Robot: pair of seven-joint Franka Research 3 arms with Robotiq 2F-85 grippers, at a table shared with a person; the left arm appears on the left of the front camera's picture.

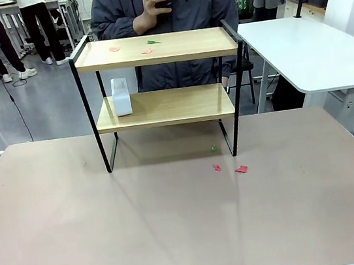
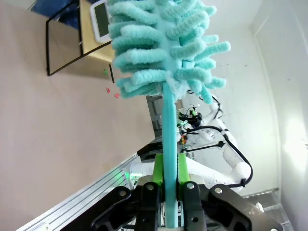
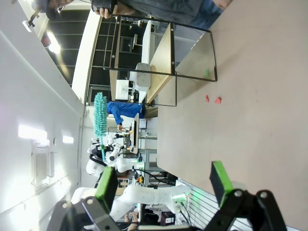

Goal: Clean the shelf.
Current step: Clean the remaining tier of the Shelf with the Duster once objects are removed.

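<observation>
Shelf (image 1: 185,47) stands far across the table (image 1: 177,225), front view: two pale boards, black frame, seemingly paper scraps (image 1: 146,51) on top; a hard sweep could topple the white box (image 1: 121,96) below. Left wrist view: left gripper (image 2: 167,192) clamps the duster (image 2: 163,43) handle. Right wrist view: right gripper (image 3: 163,183), jaws apart, empty.
</observation>
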